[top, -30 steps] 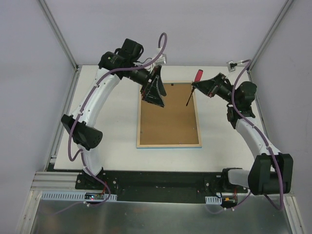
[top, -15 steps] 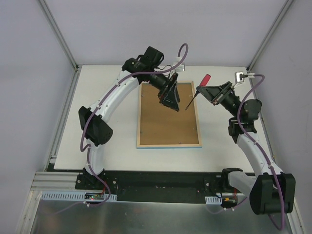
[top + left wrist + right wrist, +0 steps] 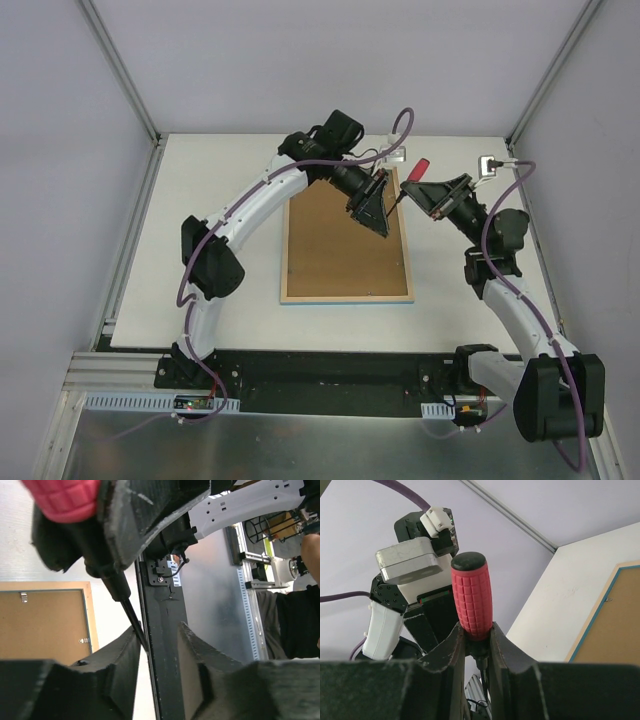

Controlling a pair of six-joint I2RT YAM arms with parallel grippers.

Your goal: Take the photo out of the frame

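The frame (image 3: 284,250) lies face down mid-table, its pale wood edge around the brown backing board (image 3: 340,255). The photo is hidden under that board. My right gripper (image 3: 421,186) hangs over the frame's far right corner, shut on a screwdriver's red handle (image 3: 471,595). The dark shaft (image 3: 125,605) slants down and left. My left gripper (image 3: 383,215) reaches across the frame's top. Its jaws stand part open around the shaft's tip, which lies against one finger (image 3: 117,655) with a gap to the other. A turquoise frame edge (image 3: 592,615) shows in the right wrist view.
The white table (image 3: 237,313) ends at a black rail (image 3: 330,368) along the near side. Grey walls enclose the back and both sides. Small metal clips (image 3: 84,640) sit on the backing board's edge. A small white block (image 3: 392,152) is mounted on my left wrist.
My left arm swung right across the frame's top to the screwdriver shaft, and its jaws narrowed. My right gripper tilted the screwdriver, still gripping the handle.
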